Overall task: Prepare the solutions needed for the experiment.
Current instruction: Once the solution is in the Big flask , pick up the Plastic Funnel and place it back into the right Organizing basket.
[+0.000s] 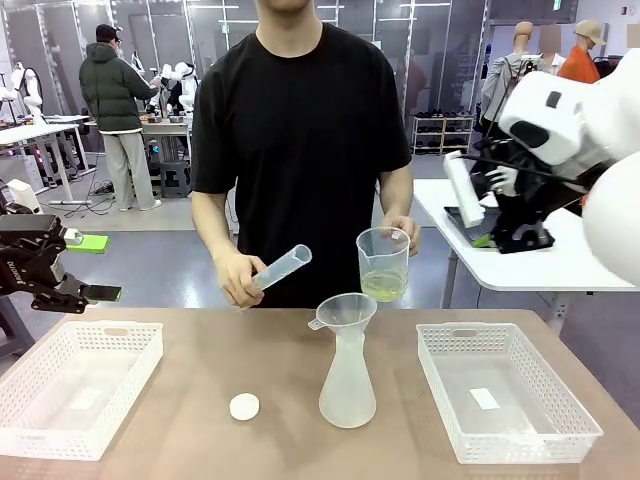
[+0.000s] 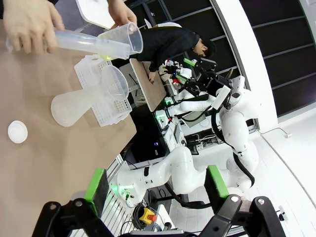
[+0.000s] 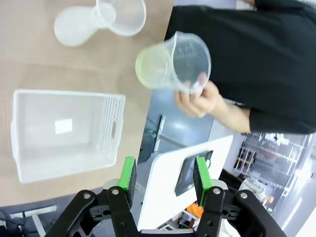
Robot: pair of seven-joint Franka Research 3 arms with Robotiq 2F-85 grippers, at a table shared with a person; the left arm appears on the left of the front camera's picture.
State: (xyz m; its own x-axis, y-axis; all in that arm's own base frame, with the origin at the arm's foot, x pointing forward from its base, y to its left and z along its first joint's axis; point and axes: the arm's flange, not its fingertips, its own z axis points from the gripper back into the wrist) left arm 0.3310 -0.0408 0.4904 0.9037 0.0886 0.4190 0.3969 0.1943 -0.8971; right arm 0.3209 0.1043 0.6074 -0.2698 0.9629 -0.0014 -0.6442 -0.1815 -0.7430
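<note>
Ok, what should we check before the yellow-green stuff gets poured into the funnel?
1. Is the funnel seated in the flask mouth: ok.
2. Is the flask upright: ok.
3. Is the yellow-green liquid in the beaker, with the hand holding it level: ok.
4. Is the beaker over the funnel: not ok, it is off to one side.
5. Are the left gripper and right gripper open and away from the flask: ok.
6. Is the white cap out of the way: ok.

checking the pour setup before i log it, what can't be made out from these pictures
Flask contents: front view, the frosted wall hides whether any liquid is inside.
Beaker scale marks: right wrist view, too small to read.
Graduated cylinder base: front view, covered by the person's hand.
White slip in the right basket: front view, too small to read.
</note>
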